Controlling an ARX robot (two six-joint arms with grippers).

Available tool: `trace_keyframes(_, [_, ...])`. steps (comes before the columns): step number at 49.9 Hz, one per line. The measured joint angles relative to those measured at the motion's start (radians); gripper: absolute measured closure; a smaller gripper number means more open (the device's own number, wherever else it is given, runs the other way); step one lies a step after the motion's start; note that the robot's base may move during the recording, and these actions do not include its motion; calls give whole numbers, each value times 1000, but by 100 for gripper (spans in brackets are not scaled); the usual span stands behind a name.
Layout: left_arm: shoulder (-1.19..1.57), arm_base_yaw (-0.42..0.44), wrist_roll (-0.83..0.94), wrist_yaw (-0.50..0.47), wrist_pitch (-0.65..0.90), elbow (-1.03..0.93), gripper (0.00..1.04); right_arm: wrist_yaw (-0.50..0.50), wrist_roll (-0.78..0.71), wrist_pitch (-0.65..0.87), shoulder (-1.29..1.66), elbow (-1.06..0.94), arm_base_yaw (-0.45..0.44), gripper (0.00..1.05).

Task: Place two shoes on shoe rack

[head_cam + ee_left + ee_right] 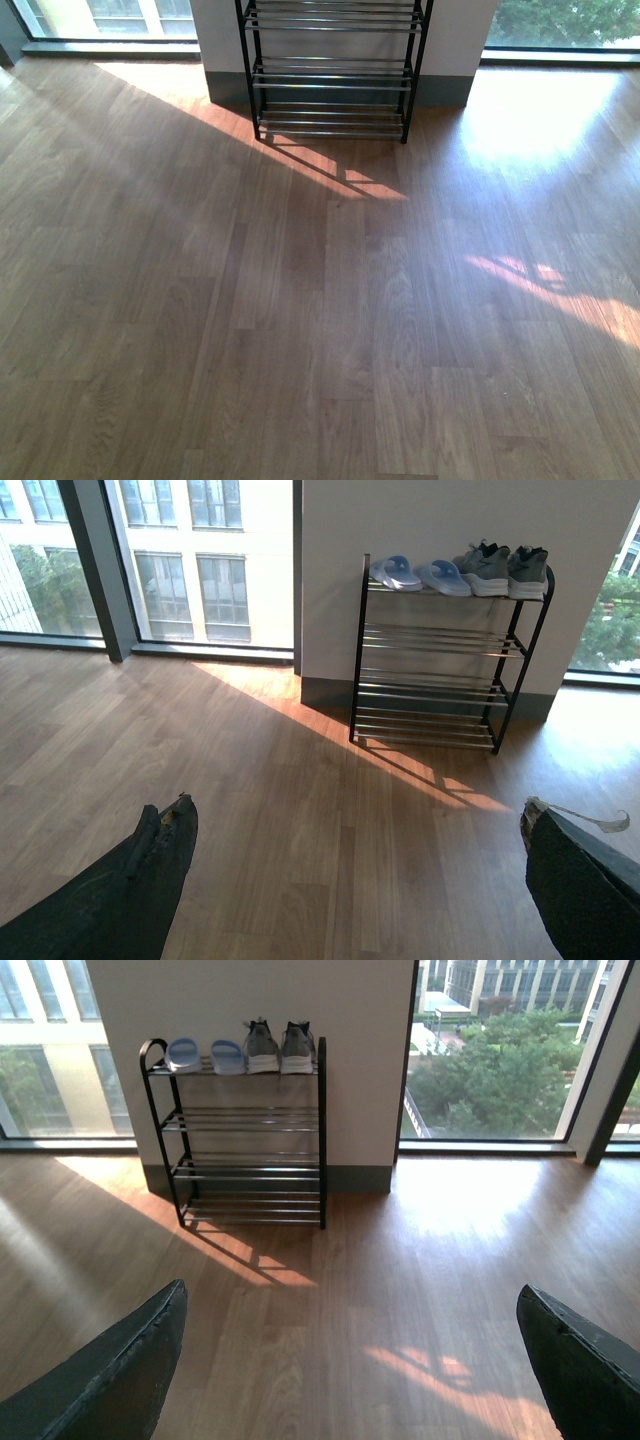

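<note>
Four shoes, two sneakers [502, 568] and two slides [420, 575], already sit atop the rack [432, 690]; I judge nothing remains. Both my left end effector [360, 880] and right end effector [350, 1360] gape wide, empty.

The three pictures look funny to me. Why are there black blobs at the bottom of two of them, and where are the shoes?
A robot with two arms took these. One camera sits on its body and sees the wooden floor and the lower part of the shoe rack. The other two cameras sit on its wrists, so the black blobs are its own claw fingers, spread wide open with nothing held, on the left claw and the right claw. From there you see the whole rack. On its top shelf stand blue slides and grey sneakers.
</note>
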Motion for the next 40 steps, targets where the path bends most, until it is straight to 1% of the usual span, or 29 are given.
trace_keyframes(40, [0, 0, 0, 0, 0, 0, 9, 0, 0, 0, 0, 0, 0, 9])
